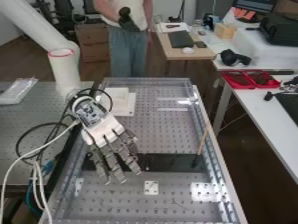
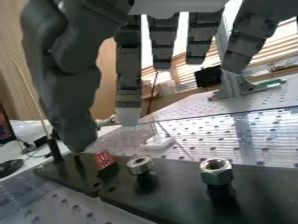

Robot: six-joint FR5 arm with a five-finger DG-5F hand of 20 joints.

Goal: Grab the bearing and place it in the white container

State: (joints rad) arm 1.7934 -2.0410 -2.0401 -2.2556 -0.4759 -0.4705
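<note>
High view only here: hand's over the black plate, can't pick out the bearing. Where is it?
Observer: Wrist view has it. Bearing is at the black plate, between a red-topped piece and a hex nut.
Operator: Grasped yet?
Observer: No. The hand's fingers and thumb are clear of it; its ring shows whole.
Operator: Which way up?
Observer: Open end up; I can see into its bore.

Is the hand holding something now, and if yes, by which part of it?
Nothing is held. The hand is open with its fingers straight, and the bearing sits at the black plate with no finger around it.
</note>
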